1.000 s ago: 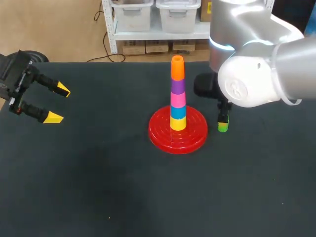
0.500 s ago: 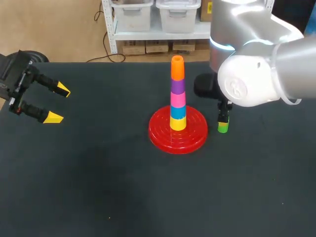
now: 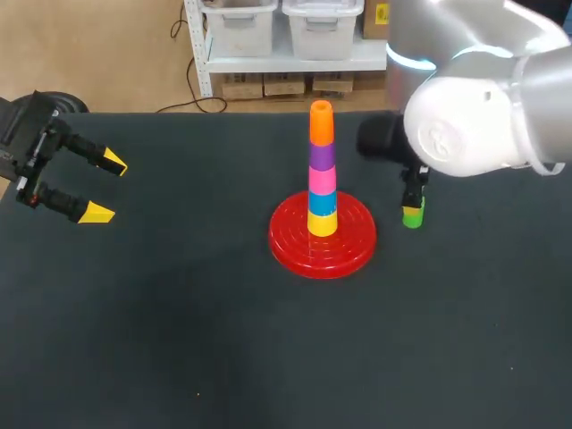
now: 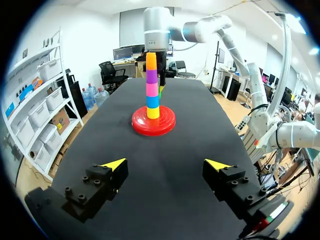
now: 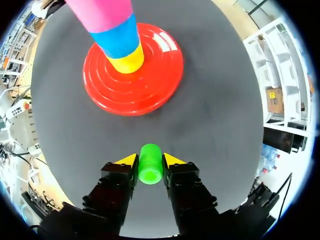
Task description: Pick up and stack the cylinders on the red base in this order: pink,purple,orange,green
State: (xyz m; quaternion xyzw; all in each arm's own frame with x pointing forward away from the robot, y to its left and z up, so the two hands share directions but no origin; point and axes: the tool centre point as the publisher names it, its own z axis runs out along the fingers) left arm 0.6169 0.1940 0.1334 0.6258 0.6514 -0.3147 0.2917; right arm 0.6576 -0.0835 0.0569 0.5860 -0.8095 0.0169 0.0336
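**Green cylinder gripped, top of the stack next**

The tower on the red base [image 3: 350, 248] reads yellow, blue, pink, purple, orange from the bottom up, so only the green cylinder [image 5: 150, 169] is left to place. The right gripper [image 5: 150, 160] pinches it, one yellow tip on each side, fingers narrowed to its width. It sits low, just beside the base; I cannot tell whether it is clear of the table. The next move likely calls for a lift above the orange cylinder [image 3: 321, 123], centring there, then a straight descent. The left gripper [image 3: 105, 187] hangs well apart, fingers spread wide, holding nothing.
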